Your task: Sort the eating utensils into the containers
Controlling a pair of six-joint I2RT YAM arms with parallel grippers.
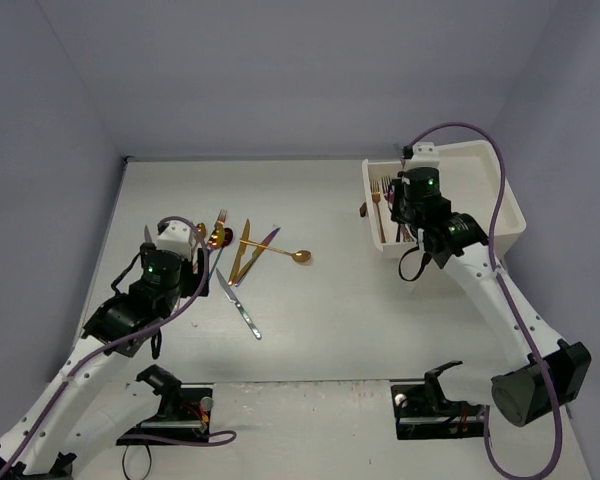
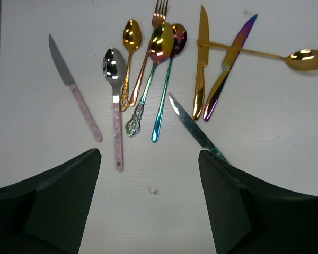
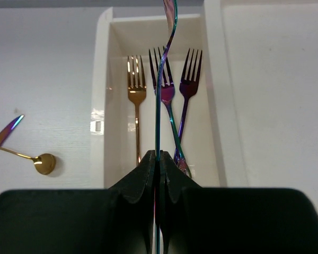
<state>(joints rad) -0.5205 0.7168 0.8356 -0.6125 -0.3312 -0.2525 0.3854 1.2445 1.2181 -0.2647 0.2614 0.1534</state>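
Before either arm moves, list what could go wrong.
The right gripper holds the iridescent utensil over the drawer; released, it may land across the three forks there.
Below the open left gripper, the spoons overlap and a gold spoon crosses two knives, so one pick may drag its neighbours.

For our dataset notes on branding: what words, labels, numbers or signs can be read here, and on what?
No readable text.
The table utensils, the forks in the drawer and the iridescent utensil in the right gripper show no print; the green lights are plain dots.
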